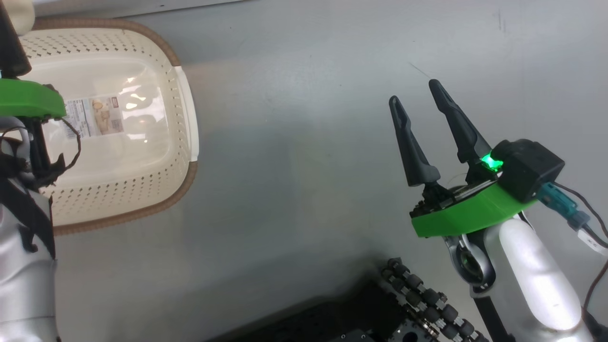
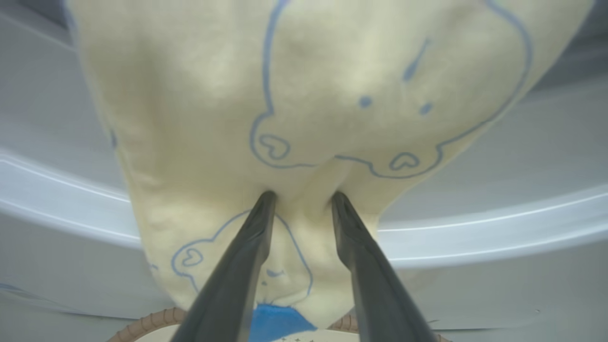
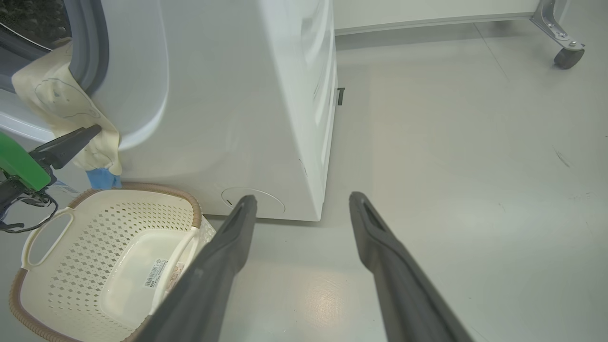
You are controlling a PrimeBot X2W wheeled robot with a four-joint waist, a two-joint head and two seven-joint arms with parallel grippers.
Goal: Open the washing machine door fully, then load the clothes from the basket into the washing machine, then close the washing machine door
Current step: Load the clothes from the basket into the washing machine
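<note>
Notably, the basket [image 1: 118, 194] bears an illegible label [image 1: 95, 116].

I see bright, even overhead light: glare on the basket [image 1: 137, 123] base and the floor [image 3: 327, 297], soft shadows, the clothes [image 2: 199, 104] blurred up close, wrist views bending at the edges.

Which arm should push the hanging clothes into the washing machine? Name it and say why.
Left. The left hand has its fingertips against the clothes draped from the opening of the washing machine; the right hand is open above the floor, away from them.
</note>
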